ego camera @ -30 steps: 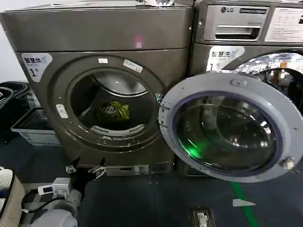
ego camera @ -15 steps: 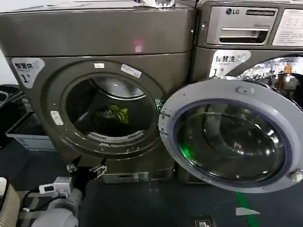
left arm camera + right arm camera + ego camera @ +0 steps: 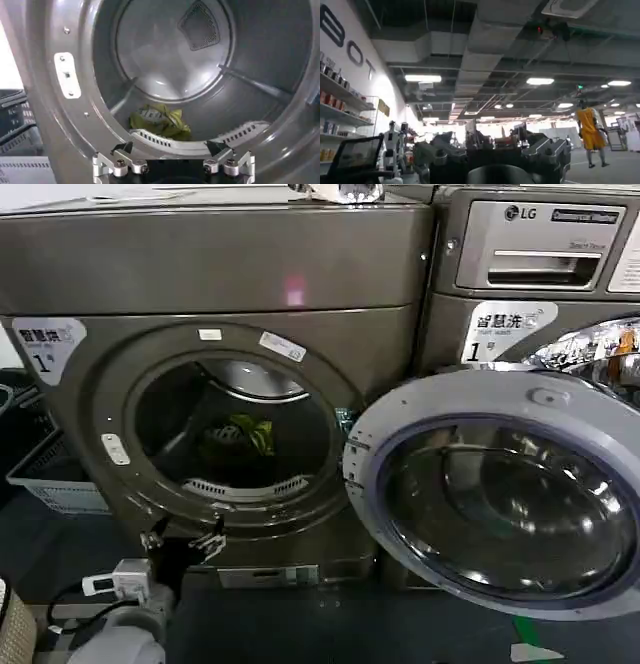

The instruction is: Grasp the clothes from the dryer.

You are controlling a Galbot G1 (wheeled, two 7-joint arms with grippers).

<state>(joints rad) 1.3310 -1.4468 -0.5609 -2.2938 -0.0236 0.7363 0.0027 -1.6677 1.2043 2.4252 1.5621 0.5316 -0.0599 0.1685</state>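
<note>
The dryer (image 3: 220, 264) stands at the left with its round porthole uncovered. The clothes (image 3: 241, 434), a small yellow-green bundle, lie on the drum floor toward the back. My left gripper (image 3: 182, 542) hovers just below and in front of the porthole's lower rim. In the left wrist view the left gripper (image 3: 170, 148) is open, with nothing between its fingers. It faces into the drum (image 3: 165, 60), and the clothes (image 3: 160, 120) lie a short way beyond the vented lip. My right gripper (image 3: 492, 150) points up at a room's ceiling, its fingers wide apart and empty.
The dryer's round door (image 3: 500, 494) hangs swung out to the right, in front of the LG machine (image 3: 530, 254). A pale slatted basket (image 3: 60, 484) and dark baskets sit on the floor left of the dryer. A green floor marking (image 3: 530, 652) shows at the lower right.
The dryer now looks larger and nearer, and the door has slid right. The left gripper sits closer under the porthole rim. The clothes have not moved.
</note>
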